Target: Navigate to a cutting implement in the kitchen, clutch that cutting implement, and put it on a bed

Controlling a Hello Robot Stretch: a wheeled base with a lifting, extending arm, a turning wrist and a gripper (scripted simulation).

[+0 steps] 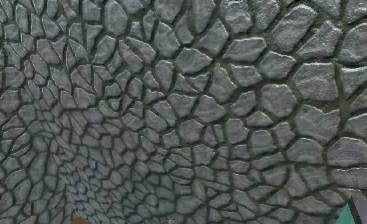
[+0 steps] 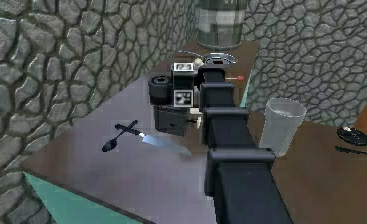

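Reaching the kitchen looks done: the black-handled, silver-bladed knife (image 2: 139,136) lies flat on the brown countertop (image 2: 81,150) toward its stone-wall edge, just beside the dark gripper (image 2: 169,118), whose finger state and hold I cannot tell, so lifting and the bed remain.

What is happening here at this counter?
The robot's arm reaches out over a brown counter that runs along a stone wall. Its hand is near a knife lying on the counter. I cannot tell whether the hand holds anything. A clear glass stands on the counter on the arm's other side.
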